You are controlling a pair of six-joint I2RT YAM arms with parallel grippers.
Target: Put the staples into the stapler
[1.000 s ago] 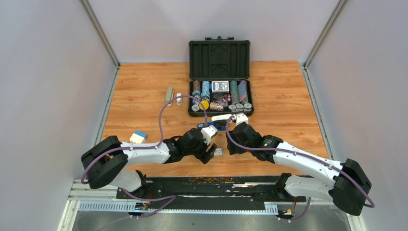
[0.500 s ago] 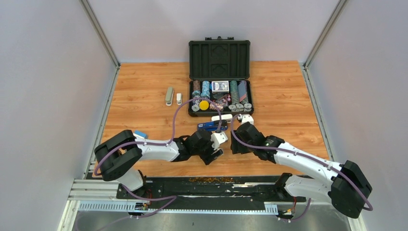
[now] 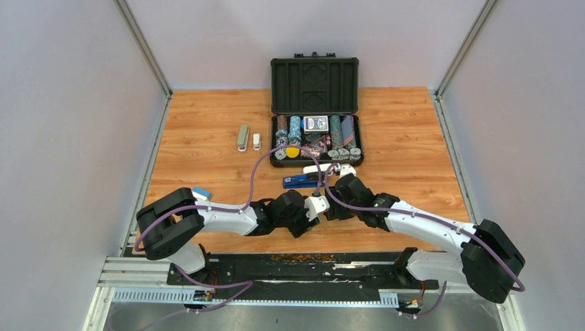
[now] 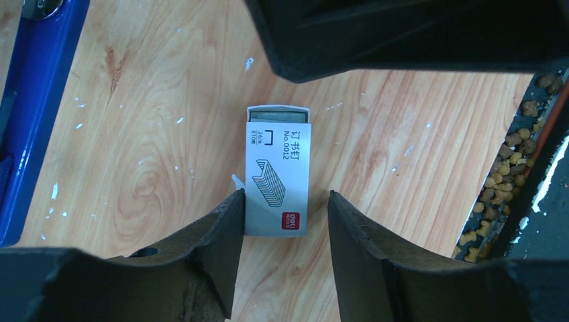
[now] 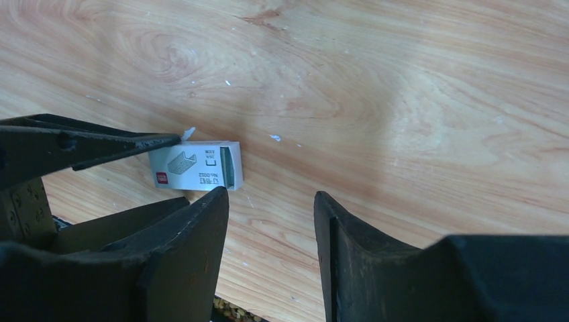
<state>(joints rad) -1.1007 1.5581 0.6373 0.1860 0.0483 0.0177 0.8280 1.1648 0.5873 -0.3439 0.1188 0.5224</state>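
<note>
We see only the grey end of the staples peeking from the little white box (the rest sits inside). In the left wrist view, the blue stapler is cut off by the left edge. From above, the left arm and right arm hide the box.

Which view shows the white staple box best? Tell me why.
Left wrist: the staple box lies at the centre, label readable, open end showing staples. Right wrist shows it small, side-on. In the top view the arms hide it.
</note>
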